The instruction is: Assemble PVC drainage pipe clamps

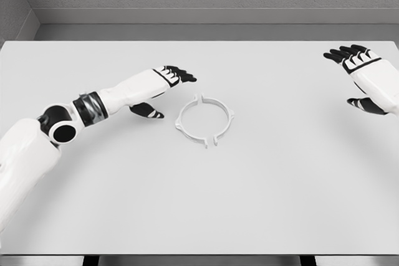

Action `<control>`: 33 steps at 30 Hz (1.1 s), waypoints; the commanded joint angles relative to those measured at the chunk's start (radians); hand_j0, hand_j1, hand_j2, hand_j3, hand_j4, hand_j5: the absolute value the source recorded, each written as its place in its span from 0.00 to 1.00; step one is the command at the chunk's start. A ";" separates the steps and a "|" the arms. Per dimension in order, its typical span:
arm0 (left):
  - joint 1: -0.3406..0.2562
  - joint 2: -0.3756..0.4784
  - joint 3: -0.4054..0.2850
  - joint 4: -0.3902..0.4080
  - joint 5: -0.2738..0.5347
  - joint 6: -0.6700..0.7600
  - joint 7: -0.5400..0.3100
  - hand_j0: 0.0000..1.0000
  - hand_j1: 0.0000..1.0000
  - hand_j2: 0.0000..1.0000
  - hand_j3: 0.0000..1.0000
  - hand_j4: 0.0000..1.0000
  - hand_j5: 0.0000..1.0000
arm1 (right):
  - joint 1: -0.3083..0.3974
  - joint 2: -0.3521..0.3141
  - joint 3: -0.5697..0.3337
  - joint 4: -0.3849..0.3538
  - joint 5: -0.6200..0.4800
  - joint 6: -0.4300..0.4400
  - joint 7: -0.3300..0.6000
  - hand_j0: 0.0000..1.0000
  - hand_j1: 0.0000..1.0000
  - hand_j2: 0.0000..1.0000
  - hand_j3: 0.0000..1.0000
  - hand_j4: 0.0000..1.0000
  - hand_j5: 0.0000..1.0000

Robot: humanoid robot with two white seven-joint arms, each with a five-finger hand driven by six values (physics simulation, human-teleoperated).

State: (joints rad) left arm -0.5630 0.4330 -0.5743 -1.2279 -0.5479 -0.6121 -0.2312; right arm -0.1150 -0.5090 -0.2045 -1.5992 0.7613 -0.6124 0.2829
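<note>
Flat on table | pipe clamp ring, tabs outward | left hand beside, spread

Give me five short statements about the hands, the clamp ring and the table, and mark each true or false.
1. The white clamp ring lies flat on the table. True.
2. The left hand is gripping the ring. False: it is open, just left of the ring and not touching it.
3. The right hand is near the table's right edge, far from the ring. True.
4. The right hand is holding a pipe. False: it is open and holds nothing; no pipe is visible.
5. The ring is nearer the left hand than the right. True.
</note>
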 commanded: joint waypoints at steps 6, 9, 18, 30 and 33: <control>0.009 0.018 0.001 -0.025 0.006 0.001 0.001 1.00 1.00 1.00 1.00 1.00 1.00 | 0.000 0.000 0.001 0.001 -0.007 0.002 0.002 1.00 1.00 1.00 1.00 1.00 1.00; 0.023 0.016 0.001 -0.022 0.003 0.001 0.001 1.00 1.00 1.00 1.00 1.00 1.00 | -0.002 0.000 0.001 0.008 -0.007 0.002 0.002 1.00 1.00 1.00 1.00 1.00 1.00; 0.028 0.013 -0.001 -0.015 -0.006 0.001 0.000 1.00 1.00 1.00 1.00 1.00 1.00 | -0.011 -0.003 0.001 0.036 -0.007 0.002 0.004 1.00 1.00 1.00 1.00 1.00 1.00; 0.028 0.004 -0.022 -0.016 -0.007 0.001 -0.004 1.00 1.00 1.00 1.00 1.00 1.00 | -0.008 -0.003 0.001 0.047 -0.007 0.002 0.004 1.00 1.00 1.00 1.00 1.00 1.00; 0.028 0.001 -0.022 -0.018 -0.009 0.001 -0.004 1.00 1.00 1.00 1.00 1.00 1.00 | -0.008 -0.003 0.001 0.045 -0.007 0.002 0.004 1.00 1.00 1.00 1.00 1.00 1.00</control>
State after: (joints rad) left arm -0.5354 0.4352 -0.5973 -1.2446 -0.5637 -0.6120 -0.2352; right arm -0.1227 -0.5116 -0.2037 -1.5537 0.7615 -0.6124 0.2879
